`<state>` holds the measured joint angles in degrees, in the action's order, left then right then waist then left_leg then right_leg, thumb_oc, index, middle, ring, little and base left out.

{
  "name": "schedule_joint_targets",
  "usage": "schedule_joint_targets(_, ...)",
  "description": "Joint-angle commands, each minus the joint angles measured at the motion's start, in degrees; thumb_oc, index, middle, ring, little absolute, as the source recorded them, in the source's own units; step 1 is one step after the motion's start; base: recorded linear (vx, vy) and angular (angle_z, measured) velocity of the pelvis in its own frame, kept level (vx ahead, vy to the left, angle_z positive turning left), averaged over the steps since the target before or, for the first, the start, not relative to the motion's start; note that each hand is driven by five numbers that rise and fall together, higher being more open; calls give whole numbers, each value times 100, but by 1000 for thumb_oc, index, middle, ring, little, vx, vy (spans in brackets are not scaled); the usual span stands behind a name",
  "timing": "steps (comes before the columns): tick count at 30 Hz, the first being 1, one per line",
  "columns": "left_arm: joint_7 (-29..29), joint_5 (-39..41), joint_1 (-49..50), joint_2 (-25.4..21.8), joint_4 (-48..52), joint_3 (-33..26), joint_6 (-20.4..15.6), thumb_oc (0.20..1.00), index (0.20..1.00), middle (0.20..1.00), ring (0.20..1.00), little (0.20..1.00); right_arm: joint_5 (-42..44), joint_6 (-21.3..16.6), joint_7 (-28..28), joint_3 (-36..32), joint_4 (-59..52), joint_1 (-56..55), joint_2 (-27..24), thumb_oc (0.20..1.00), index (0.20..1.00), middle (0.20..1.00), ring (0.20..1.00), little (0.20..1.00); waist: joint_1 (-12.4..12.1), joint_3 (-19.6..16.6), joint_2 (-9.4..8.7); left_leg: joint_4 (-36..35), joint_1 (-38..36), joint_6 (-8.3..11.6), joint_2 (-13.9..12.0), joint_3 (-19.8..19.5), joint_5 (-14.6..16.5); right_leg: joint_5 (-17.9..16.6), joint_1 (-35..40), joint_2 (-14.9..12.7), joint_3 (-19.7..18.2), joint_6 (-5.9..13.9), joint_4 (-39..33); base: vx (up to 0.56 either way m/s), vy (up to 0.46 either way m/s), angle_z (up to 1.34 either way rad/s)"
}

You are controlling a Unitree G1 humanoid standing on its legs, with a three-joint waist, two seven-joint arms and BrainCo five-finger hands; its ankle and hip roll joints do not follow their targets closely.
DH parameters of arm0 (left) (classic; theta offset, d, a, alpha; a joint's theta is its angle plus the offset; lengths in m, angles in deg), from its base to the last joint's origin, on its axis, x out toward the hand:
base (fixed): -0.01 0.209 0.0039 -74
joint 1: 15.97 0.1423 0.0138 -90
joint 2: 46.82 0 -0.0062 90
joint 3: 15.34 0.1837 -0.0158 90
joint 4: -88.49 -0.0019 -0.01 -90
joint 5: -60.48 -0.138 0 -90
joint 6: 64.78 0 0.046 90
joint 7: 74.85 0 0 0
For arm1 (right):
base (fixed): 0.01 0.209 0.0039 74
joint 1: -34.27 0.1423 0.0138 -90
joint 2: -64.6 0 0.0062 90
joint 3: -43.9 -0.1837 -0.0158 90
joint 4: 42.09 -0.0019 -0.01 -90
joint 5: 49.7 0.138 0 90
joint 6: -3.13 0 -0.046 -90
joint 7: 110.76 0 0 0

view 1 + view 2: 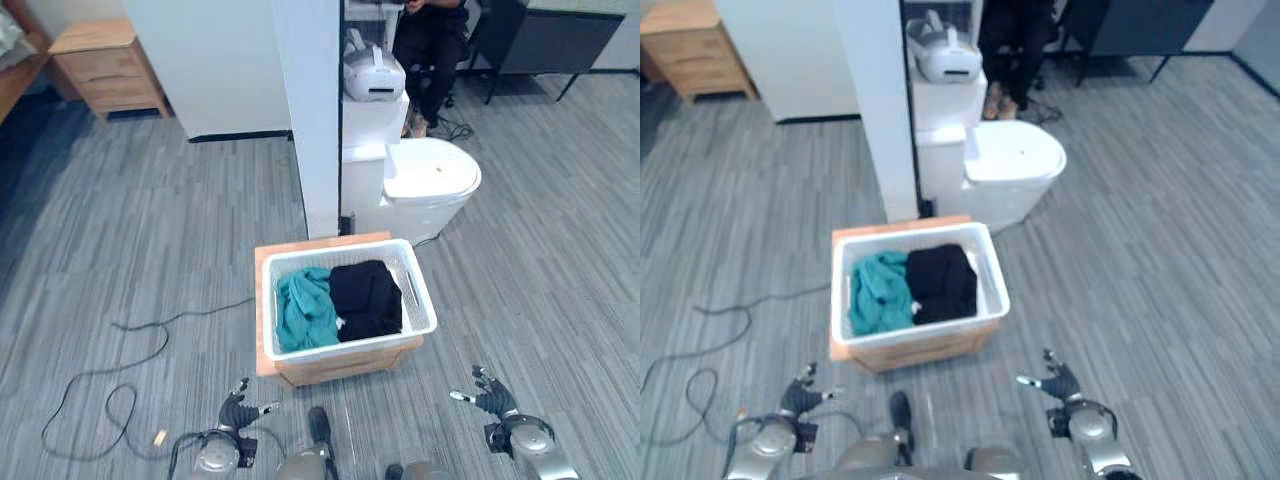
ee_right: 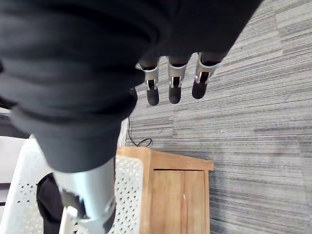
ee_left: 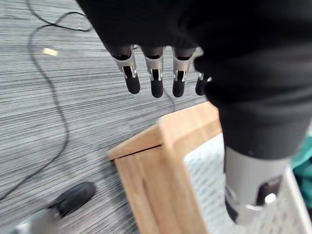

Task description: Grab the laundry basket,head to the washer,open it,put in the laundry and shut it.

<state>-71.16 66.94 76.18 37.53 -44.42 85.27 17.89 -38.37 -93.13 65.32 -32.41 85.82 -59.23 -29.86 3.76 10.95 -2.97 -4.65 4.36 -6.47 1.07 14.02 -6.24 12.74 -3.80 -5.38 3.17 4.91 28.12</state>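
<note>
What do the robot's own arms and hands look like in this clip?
Two silver-grey arms. The left hand and right hand each have silver fingers with dark rounded tips, a thicker silver thumb, and a dark ribbed cover over the back and wrist.

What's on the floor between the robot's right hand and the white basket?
Nothing: in the left eye view, bare grey floor separates the right hand from the white basket on its wooden stand.

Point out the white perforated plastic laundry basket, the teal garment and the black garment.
White perforated plastic laundry basket (image 1: pixel 420 290): left eye view, right wall.
Teal garment (image 1: pixel 303 310): left eye view, its middle.
Black garment (image 1: pixel 366 297): left eye view, its middle.
</note>
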Motion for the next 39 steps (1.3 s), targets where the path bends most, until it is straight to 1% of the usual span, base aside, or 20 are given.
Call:
schedule_joint_targets(1, 109, -2, -41, -289, 421, -122, -213, 1000, 1000, 1000, 1000, 1000, -48, -202, -123, -133, -318, 375, -64, 1000, 1000, 1000, 1000, 1000, -30, 42, -25, 750, 32, 626, -263, -34, 854, -676, -491, -55, 141, 308, -926, 41, 27, -3)
schedule_joint_targets(3, 135, -20, -112, -306, 387, -112, -237, 1000, 1000, 1000, 1000, 1000, -105, -189, -153, -108, -286, 452, -70, 1000, 1000, 1000, 1000, 1000, 11, 48, -12, 732, -42, 624, -226, -47, 887, -748, -535, -95, 232, 284, -1245, 71, 22, 2)
schedule_joint_targets(5, 135, 28, -115, -289, 421, -137, -281, 1000, 1000, 1000, 1000, 1000, -72, -203, -205, -170, -200, 512, -82, 1000, 1000, 1000, 1000, 1000, 48, 17, -18, 714, -106, 627, -181, -73, 901, -848, -428, -111, 189, 316, -1654, 107, -7, 20)
schedule_joint_targets(7, 131, 64, -56, -285, 502, -192, -296, 1000, 1000, 1000, 1000, 1000, -74, -229, -250, -251, -214, 484, -117, 1000, 1000, 1000, 1000, 1000, 35, -96, -32, 599, -214, 632, -139, -50, 920, -912, -254, -138, 208, 323, -1998, 153, -42, 32)
schedule_joint_targets(8, 107, 59, 71, -278, 657, -264, -300, 1000, 1000, 1000, 1000, 1000, -140, -239, -296, -339, -332, 411, -188, 1000, 1000, 1000, 1000, 1000, -11, -249, -37, 440, -323, 635, -114, -2, 914, -961, -26, -162, 294, 344, -2263, 143, -40, 18)
schedule_joint_targets(9, 107, 58, 76, -278, 662, -264, -297, 1000, 1000, 1000, 1000, 1000, -141, -237, -296, -339, -336, 406, -188, 1000, 1000, 1000, 1000, 1000, -9, -247, -36, 429, -336, 635, -113, -4, 909, -968, -11, -161, 297, 344, -2279, 180, -64, 2)
schedule_joint_targets(10, 81, 20, 149, -291, 847, -278, -302, 1000, 1000, 1000, 1000, 1000, -229, -252, -333, -415, -518, 392, -291, 1000, 1000, 1000, 1000, 1000, -18, -341, -23, 305, -433, 646, -102, 5, 904, -997, 116, -165, 316, 354, -2433, 79, -34, -6)
schedule_joint_targets(15, 70, -90, 152, -277, 970, -240, -274, 1000, 1000, 1000, 1000, 1000, -422, -229, -348, -415, -858, 473, -487, 1000, 1000, 1000, 1000, 1000, -25, -405, -21, 189, -595, 670, -120, 28, 914, -1053, 300, -145, 322, 353, -2678, 75, -55, -1)
schedule_joint_targets(17, 96, -284, 31, -234, 934, -118, -200, 1000, 1000, 1000, 1000, 1000, -640, -177, -323, -175, -975, 643, -542, 1000, 1000, 1000, 1000, 1000, -51, -417, -54, 138, -674, 689, -147, 62, 921, -1075, 408, -113, 336, 354, -2851, 76, -90, -10)
schedule_joint_targets(18, 97, -285, 29, -232, 931, -119, -201, 1000, 1000, 1000, 1000, 1000, -641, -177, -323, -174, -973, 646, -542, 1000, 1000, 1000, 1000, 1000, -51, -412, -54, 136, -679, 689, -147, 63, 920, -1077, 413, -112, 336, 353, -2855, 53, -87, -19)
schedule_joint_targets(20, 234, -474, -226, -160, 757, 61, -119, 1000, 1000, 1000, 1000, 1000, -801, -123, -367, 102, -1000, 888, -507, 1000, 1000, 1000, 1000, 1000, -60, -384, -81, 76, -675, 718, -188, 99, 890, -1088, 404, -81, 309, 344, -2938, 11, -82, -11)
schedule_joint_targets(24, 379, -562, -448, -88, 575, 194, -87, 1000, 1000, 1000, 1000, 1000, -815, -99, -428, 288, -924, 1107, -431, 1000, 1000, 1000, 1000, 1000, -74, -325, -100, 56, -607, 735, -219, 114, 853, -1095, 336, -59, 295, 327, -2949, -48, -73, -11)
schedule_joint_targets(25, 524, -625, -705, -26, 416, 353, -41, 1000, 1000, 1000, 1000, 1000, -791, -70, -495, 497, -781, 1370, -340, 1000, 1000, 1000, 1000, 1000, -101, -196, -115, 65, -471, 746, -247, 101, 814, -1115, 210, -40, 272, 310, -2939, -151, -92, -8)
schedule_joint_targets(29, 916, -642, -1320, 75, 74, 587, 10, 1000, 1000, 1000, 1000, 1000, -626, -35, -681, 869, -412, 2009, -110, 1000, 1000, 1000, 1000, 1000, -195, 186, -119, 209, 94, 764, -326, 31, 698, -1168, -379, -9, 230, 263, -2759, -239, -98, -3)
schedule_joint_targets(32, 1319, -489, -1873, 142, -159, 718, -55, 1000, 1000, 1000, 1000, 1000, -472, -67, -921, 1120, 6, 2616, 38, 1000, 1000, 1000, 1000, 1000, -315, 467, -94, 372, 615, 803, -362, -55, 554, -1224, -897, -6, 265, 223, -2535, -199, -85, 11)
schedule_joint_targets(36, 1738, -357, -2436, 152, -288, 879, -186, 1000, 1000, 1000, 1000, 1000, -323, -77, -1163, 1369, 555, 3270, 168, 1000, 1000, 1000, 1000, 1000, -432, 676, -67, 489, 948, 847, -367, -179, 444, -1257, -1144, -37, 327, 192, -2420, -62, -77, 12)
schedule_joint_targets(38, 1874, -312, -2535, 176, -179, 978, -281, 1000, 1000, 1000, 1000, 1000, -155, -121, -1268, 1408, 757, 3471, 278, 1000, 1000, 1000, 1000, 1000, -506, 787, -35, 538, 1043, 874, -361, -237, 406, -1261, -1196, -50, 335, 182, -2409, -10, -59, 11)
schedule_joint_targets(39, 1874, -312, -2535, 175, -179, 978, -281, 1000, 1000, 1000, 1000, 1000, -154, -121, -1267, 1408, 758, 3472, 278, 1000, 1000, 1000, 1000, 1000, -505, 788, -35, 539, 1043, 874, -361, -237, 407, -1261, -1195, -50, 336, 182, -2409, 13, -36, 21)
